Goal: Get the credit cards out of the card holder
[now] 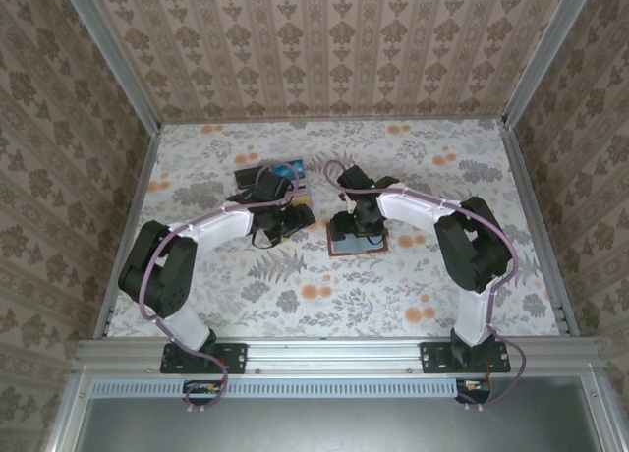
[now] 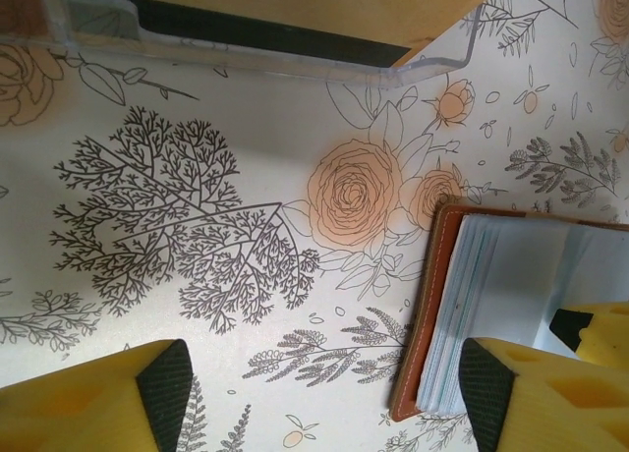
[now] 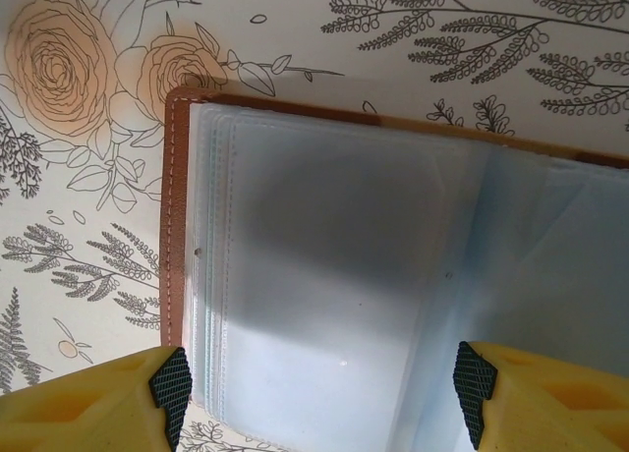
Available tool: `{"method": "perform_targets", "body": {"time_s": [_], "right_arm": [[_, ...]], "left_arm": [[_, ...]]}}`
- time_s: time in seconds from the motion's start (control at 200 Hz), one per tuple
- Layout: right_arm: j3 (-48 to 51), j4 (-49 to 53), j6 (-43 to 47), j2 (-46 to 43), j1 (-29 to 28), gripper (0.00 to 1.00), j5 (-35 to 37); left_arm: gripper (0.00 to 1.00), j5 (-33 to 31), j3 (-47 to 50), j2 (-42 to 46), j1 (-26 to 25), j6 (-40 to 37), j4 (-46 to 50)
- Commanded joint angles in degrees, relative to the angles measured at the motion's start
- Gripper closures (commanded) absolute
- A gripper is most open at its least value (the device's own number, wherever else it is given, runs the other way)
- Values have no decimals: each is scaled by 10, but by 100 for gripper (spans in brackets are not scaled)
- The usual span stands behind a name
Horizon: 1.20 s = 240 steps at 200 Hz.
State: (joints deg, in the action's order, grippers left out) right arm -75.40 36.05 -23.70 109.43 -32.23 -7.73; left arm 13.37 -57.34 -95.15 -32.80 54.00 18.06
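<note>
Here, tray (image 2: 295,67): clear of card holder (image 3: 393,275).
Left gripper (image 2: 324,388): wide open, empty, at its edge.
Right gripper (image 3: 319,388): wide open, empty, over it.

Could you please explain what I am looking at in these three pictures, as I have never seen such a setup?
These are two robot arms bolted at the near edge of a flowered table. The overhead picture shows both, the left arm and the right arm, reaching over it. The other two pictures come from cameras on the wrists; the yellow fingers at the bottom are each gripper's own. The left gripper is open, near a clear tray and the brown card holder. The right gripper is open over the card holder's blue-grey sleeves. Neither holds anything.
</note>
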Motion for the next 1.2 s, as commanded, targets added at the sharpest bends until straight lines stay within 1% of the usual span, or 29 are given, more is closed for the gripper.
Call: {"method": "perform_targets", "body": {"time_s": [0.0, 0.22, 0.435, 0.505, 0.555, 0.755, 0.85, 0.95, 1.035, 1.1, 1.145, 1.195], "right_arm": [[-24, 35, 12, 17, -6, 25, 2], [-22, 43, 6, 42, -6, 25, 10], [-18, 47, 4, 62, -6, 25, 23], [-15, 49, 5, 64, -6, 28, 32], [-11, 48, 4, 65, -5, 32, 37], [2, 35, 3, 59, 0, 45, 35], [13, 16, 5, 49, 4, 51, 13], [31, -16, 13, 34, 12, 57, -40], [44, -39, 12, 24, 16, 61, -86], [50, -50, -3, 19, 16, 62, -105], [54, -50, -16, 17, 16, 64, -119], [61, -74, -32, 15, 16, 65, -135]], "left_arm": [[22, -6, 5, 15, 3, -1, 5], [17, 4, 6, 11, 4, -6, -3], [16, 15, 10, 1, 4, -1, -13], [16, 18, 11, -2, 4, 1, -18], [16, 21, 12, -4, 4, 1, -20], [16, 32, 11, -8, 3, 0, -29], [16, 45, 11, -10, 2, -4, -38], [19, 57, 9, -15, 0, -7, -51], [25, 69, 10, -17, -2, -8, -65], [29, 77, 11, -17, -6, -7, -75], [31, 81, 13, -17, -9, -6, -86], [36, 89, 14, -18, -11, -3, -97]]}}
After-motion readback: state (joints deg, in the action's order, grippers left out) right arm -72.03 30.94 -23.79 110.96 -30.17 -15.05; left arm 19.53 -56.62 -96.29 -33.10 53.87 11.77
